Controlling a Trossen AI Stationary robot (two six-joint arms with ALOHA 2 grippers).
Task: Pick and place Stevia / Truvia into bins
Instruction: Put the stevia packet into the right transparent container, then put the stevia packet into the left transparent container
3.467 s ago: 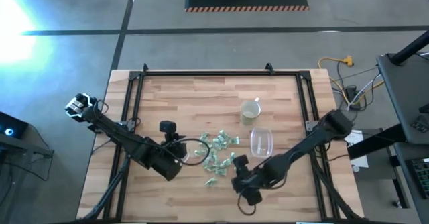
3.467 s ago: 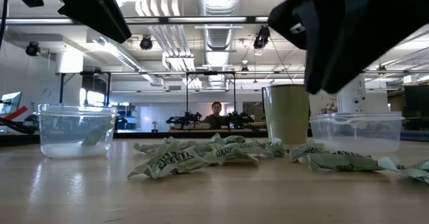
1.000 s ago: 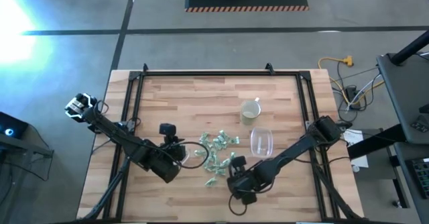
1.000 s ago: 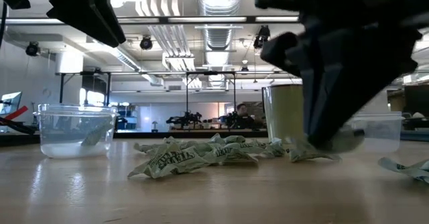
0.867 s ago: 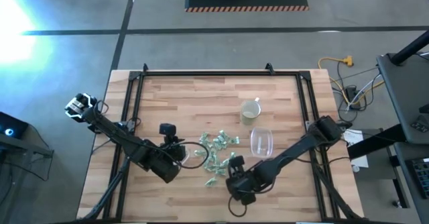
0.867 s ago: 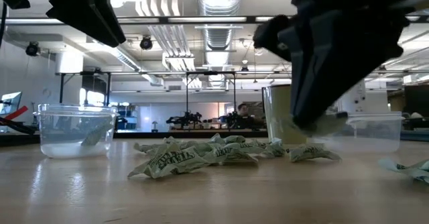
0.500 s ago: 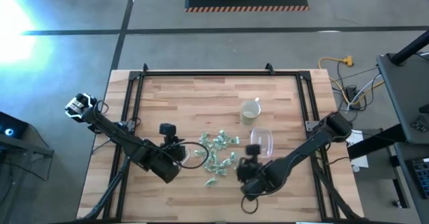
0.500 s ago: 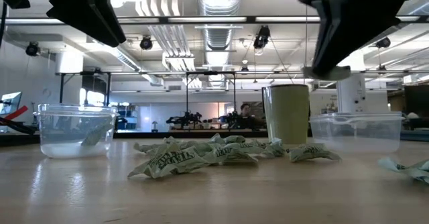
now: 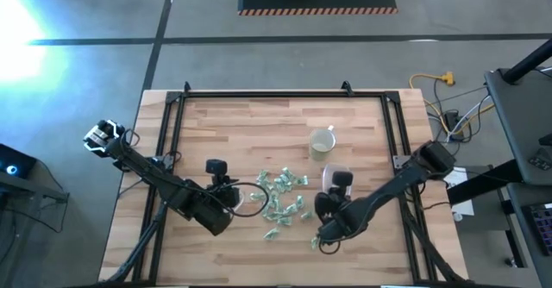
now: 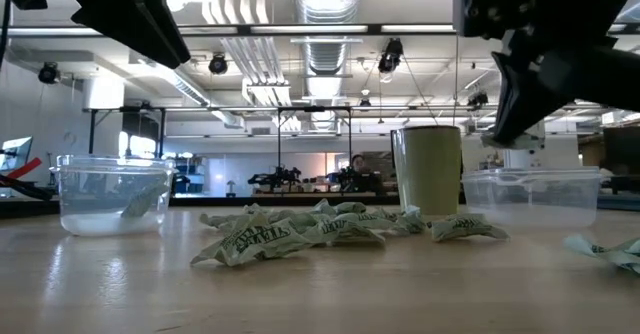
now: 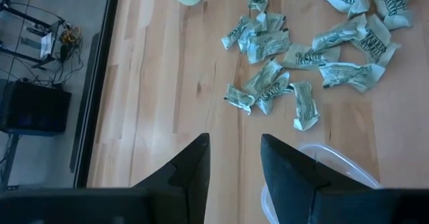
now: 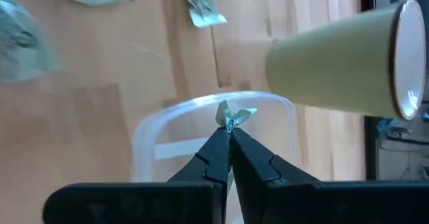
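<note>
Right tool (image 12: 230,131) pinched tight on one small pale green and white paper sweetener packet (image 12: 233,115), poised above the clear rounded-rectangular plastic tub (image 12: 167,133); same tool in the high view (image 9: 332,190) over that tub, beside the pale cream mug (image 9: 322,140). Packet held by an edge, crumpled, sticking out past the tips. Release over the tub judged the step in hand.

Left tool (image 11: 233,158) parked with fingers parted a narrow way, nothing between them, at the rim of the clear round plastic tub (image 11: 335,160); one packet visible inside that tub in the low view (image 10: 135,202).

Loose heap of packets (image 9: 283,197) mid worktop (image 9: 233,124), between the two tubs, a few strays near the front edge.

Handling, judged: featherweight, thin, soft, easily creased; apt to cling or flutter on release. Best taken at a raised crumpled edge, single packets at the heap's fringe, to avoid doubles.
</note>
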